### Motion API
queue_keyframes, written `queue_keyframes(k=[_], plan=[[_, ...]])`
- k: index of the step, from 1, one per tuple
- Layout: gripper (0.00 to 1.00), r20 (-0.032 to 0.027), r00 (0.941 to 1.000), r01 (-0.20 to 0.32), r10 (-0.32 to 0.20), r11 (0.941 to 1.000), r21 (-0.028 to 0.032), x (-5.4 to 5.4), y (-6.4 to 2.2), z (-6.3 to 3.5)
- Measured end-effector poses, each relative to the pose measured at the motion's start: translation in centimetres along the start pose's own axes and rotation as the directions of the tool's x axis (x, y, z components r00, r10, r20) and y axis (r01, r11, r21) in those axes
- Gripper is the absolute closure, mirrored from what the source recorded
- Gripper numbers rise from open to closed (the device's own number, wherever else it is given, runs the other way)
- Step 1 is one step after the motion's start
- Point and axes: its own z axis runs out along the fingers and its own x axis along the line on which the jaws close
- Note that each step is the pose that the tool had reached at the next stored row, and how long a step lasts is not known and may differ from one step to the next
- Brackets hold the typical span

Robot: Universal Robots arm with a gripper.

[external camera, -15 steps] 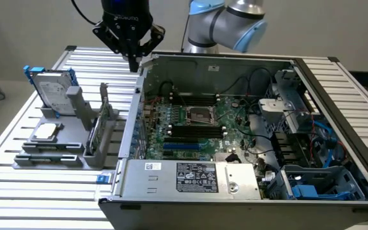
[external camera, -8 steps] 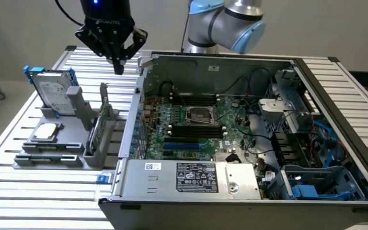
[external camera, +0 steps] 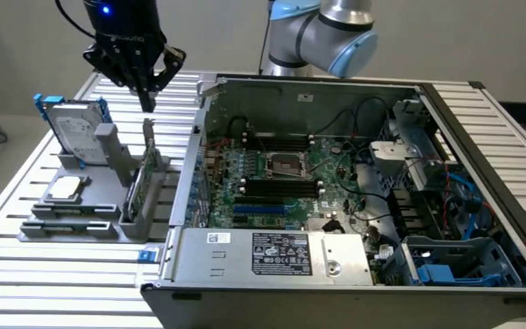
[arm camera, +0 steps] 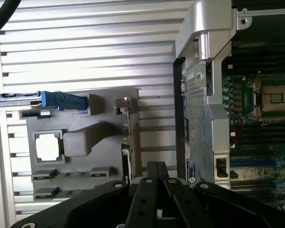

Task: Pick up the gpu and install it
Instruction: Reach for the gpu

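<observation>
UR arm's tool point(external camera: 146, 101) pinched shut, holding nothing, hovers just above top edge of gpu point(external camera: 140, 179). gpu stands upright in grey holder point(external camera: 71, 223) on worktop point(external camera: 25, 274), beside open PC case point(external camera: 318, 96), ext view's left.

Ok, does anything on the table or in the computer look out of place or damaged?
Nothing stands out. The gpu stands on edge in the grey holder, the hard drive is propped up beside it, and the open computer case shows nothing loose or spilled. The hand hangs shut above the gpu.
</observation>
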Motion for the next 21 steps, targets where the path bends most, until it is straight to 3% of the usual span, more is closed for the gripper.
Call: queue_keyframes(k=[6,14,17,21], plan=[[0.89,-0.0009,0.9997,0.025,-0.025,0.9997,0.0012,0.6,-0.07,0.63],[0.89,-0.0078,0.9949,0.1,-0.1,0.995,0.0029,0.7,-0.12,1.04],[0.89,-0.0062,0.9946,0.103,-0.103,0.9946,0.0092,1.2,-0.16,1.16],[0.89,-0.0063,0.9944,0.105,-0.105,0.9941,0.0246,1.7,-0.26,1.19]])
